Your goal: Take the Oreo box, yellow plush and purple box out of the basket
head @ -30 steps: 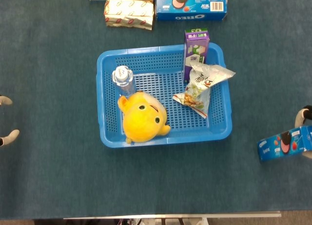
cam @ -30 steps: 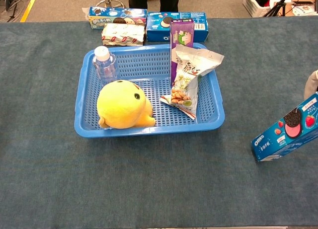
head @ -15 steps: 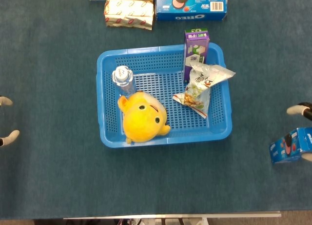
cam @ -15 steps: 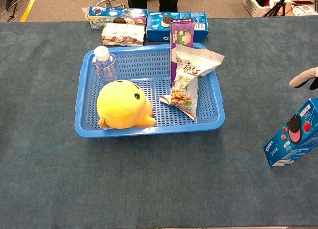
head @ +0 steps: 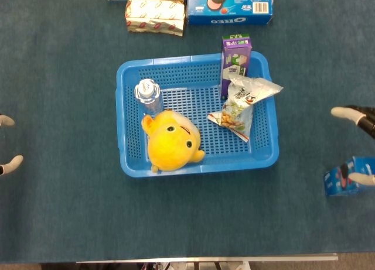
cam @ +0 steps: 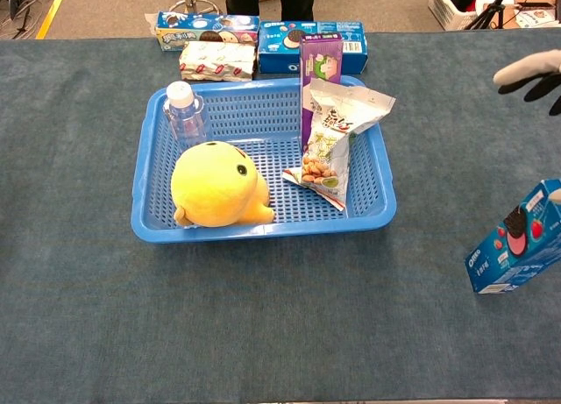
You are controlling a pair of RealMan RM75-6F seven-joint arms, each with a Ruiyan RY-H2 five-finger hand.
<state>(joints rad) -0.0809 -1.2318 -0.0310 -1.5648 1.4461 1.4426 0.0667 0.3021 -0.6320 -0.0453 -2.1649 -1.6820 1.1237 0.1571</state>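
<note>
Comparing with the earlier frames, we see our right hand (cam: 530, 74) has lifted off the blue cardboard Oreo box (cam: 515, 243), which now stands alone on the teal counter (cam: 263, 334) just below those released, spread fingers (head: 345, 112). We count one yellow round plush (head: 171, 142) and one tall purple box (head: 235, 58) in the blue plastic basket (head: 126, 164), well left of them. Left fingers (head: 12, 163) rest apart, holding nothing.
</note>
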